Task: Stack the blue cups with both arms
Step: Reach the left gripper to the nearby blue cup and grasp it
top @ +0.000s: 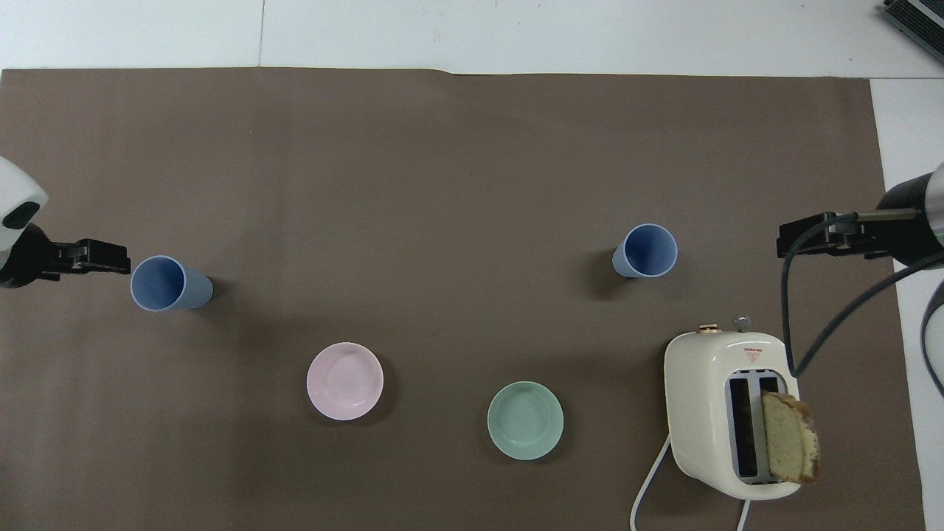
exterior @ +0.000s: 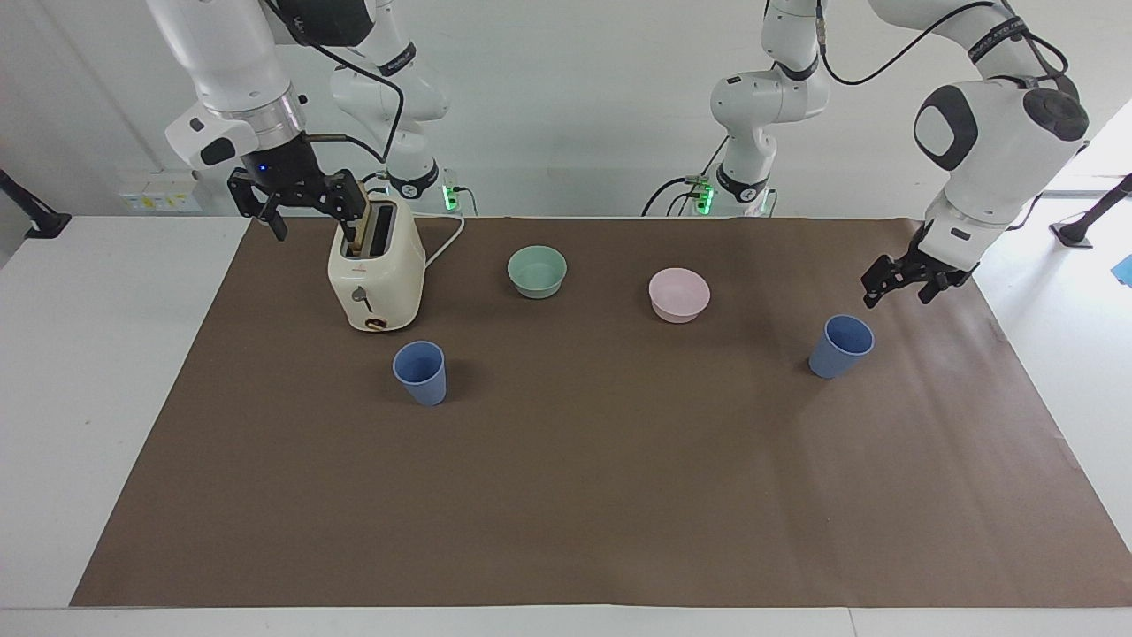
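Two blue cups stand upright on the brown mat. One cup is toward the left arm's end, the other cup toward the right arm's end, just farther from the robots than the toaster. My left gripper hangs open and well above the mat, higher than the first cup's rim and apart from it. My right gripper waits open, up in the air by the toaster's top. Neither gripper holds anything.
A cream toaster with a bread slice sticking out stands near the right arm. A mint-green bowl and a pink bowl sit between the cups, nearer to the robots. The brown mat covers the table.
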`<state>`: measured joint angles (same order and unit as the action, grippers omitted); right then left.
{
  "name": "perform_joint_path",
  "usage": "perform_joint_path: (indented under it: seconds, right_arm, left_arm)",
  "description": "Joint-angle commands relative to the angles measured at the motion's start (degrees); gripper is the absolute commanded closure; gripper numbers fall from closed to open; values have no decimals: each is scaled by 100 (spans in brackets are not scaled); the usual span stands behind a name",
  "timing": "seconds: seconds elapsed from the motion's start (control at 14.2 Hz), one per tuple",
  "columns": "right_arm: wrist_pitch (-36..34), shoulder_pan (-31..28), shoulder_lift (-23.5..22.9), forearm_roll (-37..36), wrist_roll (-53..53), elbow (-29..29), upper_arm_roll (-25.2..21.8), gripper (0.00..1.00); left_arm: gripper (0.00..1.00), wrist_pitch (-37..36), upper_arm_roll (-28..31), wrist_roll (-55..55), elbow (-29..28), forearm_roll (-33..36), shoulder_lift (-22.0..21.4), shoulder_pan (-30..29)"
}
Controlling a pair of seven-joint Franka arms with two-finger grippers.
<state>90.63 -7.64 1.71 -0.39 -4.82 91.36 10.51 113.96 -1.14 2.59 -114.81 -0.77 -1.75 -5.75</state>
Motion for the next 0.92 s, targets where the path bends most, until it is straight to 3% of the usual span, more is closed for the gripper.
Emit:
perform_joint_path:
  seconds: [0.0,0.28,0.71,0.78,0.85]
  right_arm:
    - [-10,-71,-13,31,78,-31,39,0]
    - [-10,-71,-13,31,78,-31,39,0]
    - [-1,-71,-13,31,78,-31,39,0]
    - [-10,-71,-22,31,78,-31,39,0]
    - [-1,-71,-22,31,78,-31,39,0]
  left_arm:
    - [0,373,-35,83,-278,-72,78,-101]
    - [0,995,-35,136,-655,-72,315,-93]
    - [0,1146,-35,145,-823,-81,465,-84]
    - [15,1164,-35,136,-858,-81,457,-93]
    - [60,1155,-35,119,-850,-90,457,-93]
